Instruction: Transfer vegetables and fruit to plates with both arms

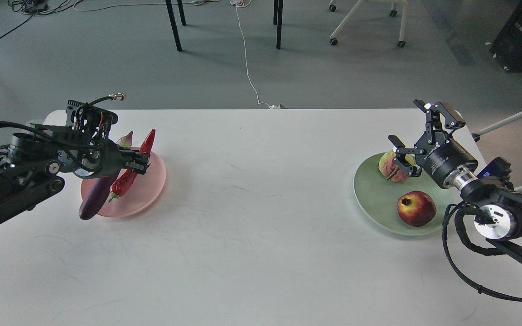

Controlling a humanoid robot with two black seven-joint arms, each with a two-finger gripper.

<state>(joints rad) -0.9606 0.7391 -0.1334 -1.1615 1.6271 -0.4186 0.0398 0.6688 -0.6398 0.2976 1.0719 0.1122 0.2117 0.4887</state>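
So the desk (252,217) has the pink plate (152,190) near its left edge and the green plate (372,194) near its right edge. Eggplant (95,199) lies on the pink one with its fat end hanging over the rim, so I reckon it could roll off if bumped. My left gripper (141,164) is pinching the chili pepper (127,179) right over that plate. My right gripper (417,136) is spread wide just beside the lumpy fruit (390,166), pomegranate (416,208) next to it, both on the green plate.
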